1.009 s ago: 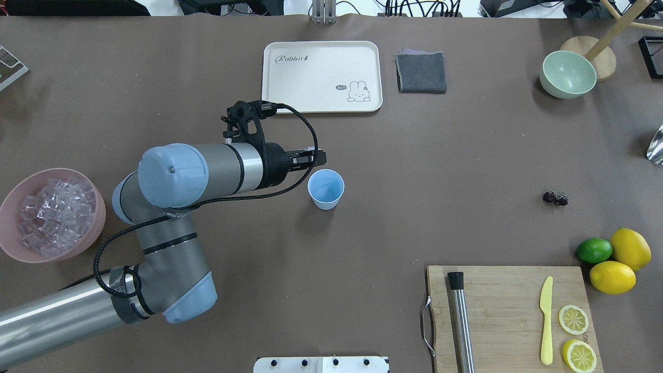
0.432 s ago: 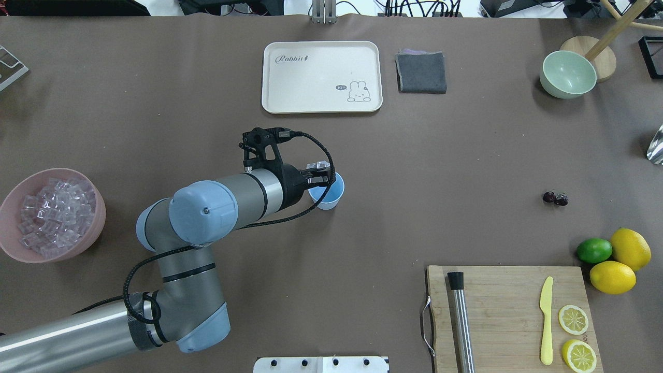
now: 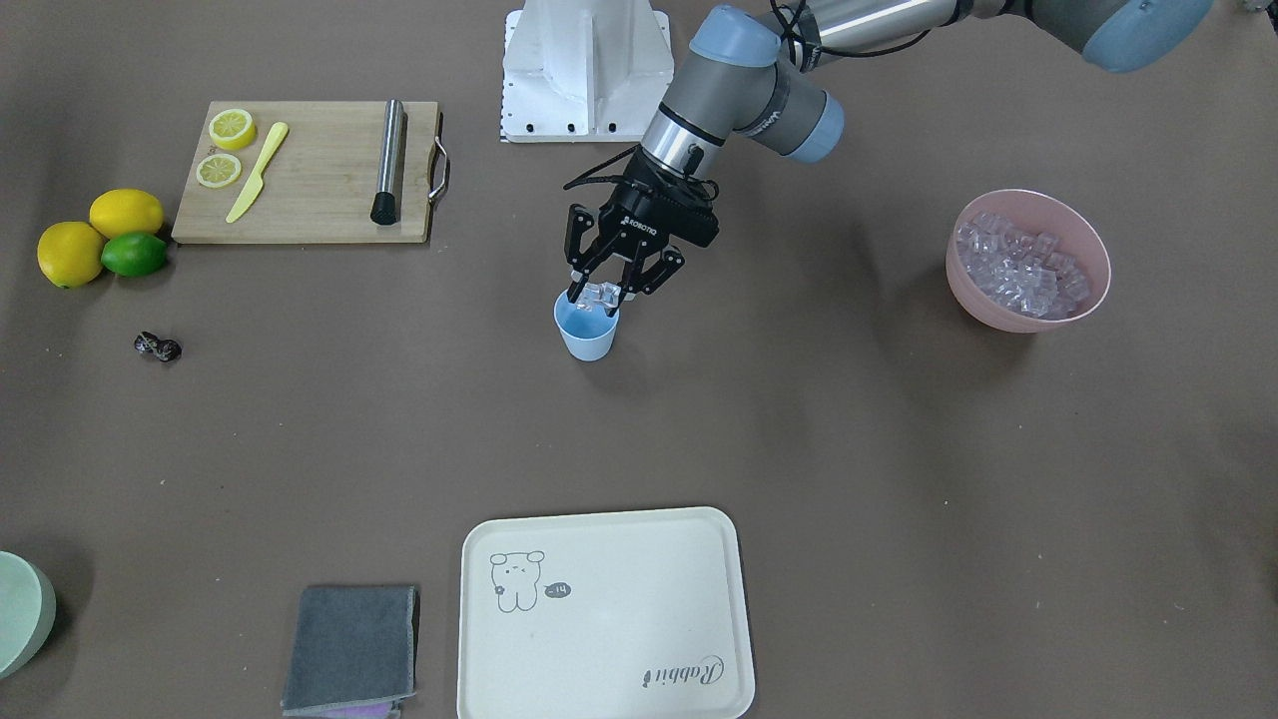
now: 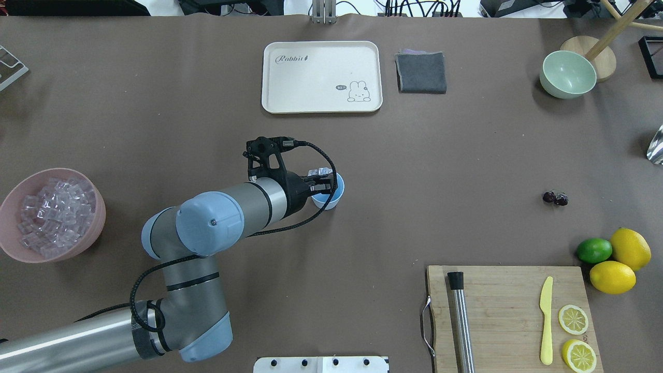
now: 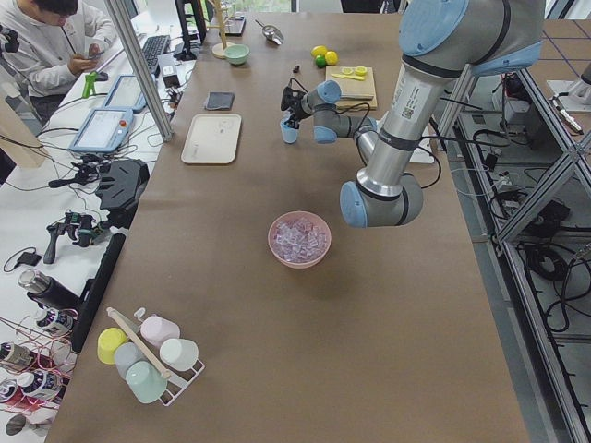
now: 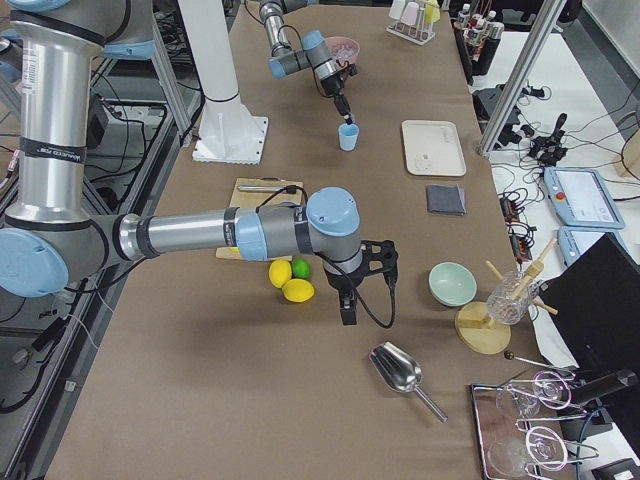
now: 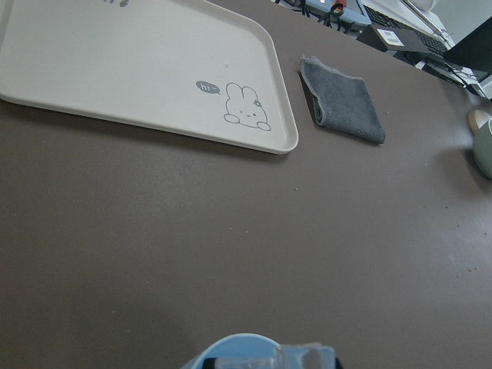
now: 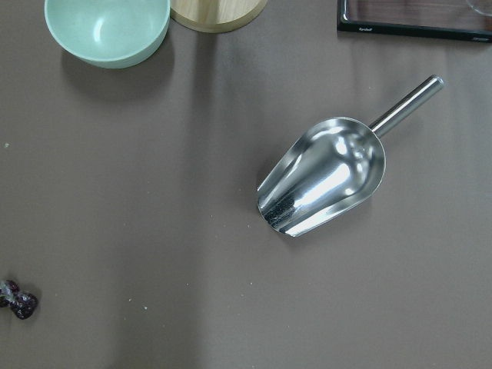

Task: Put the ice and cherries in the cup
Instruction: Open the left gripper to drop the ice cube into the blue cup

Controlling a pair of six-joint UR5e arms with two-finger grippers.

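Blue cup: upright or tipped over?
Upright: the blue cup stands on its base, mouth up, beneath the left hand holding ice cubes.

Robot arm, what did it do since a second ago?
The left tool came down closer to the cup's mouth, still gripping ice. The cup, the cherries and the pink bowl stayed where they were.
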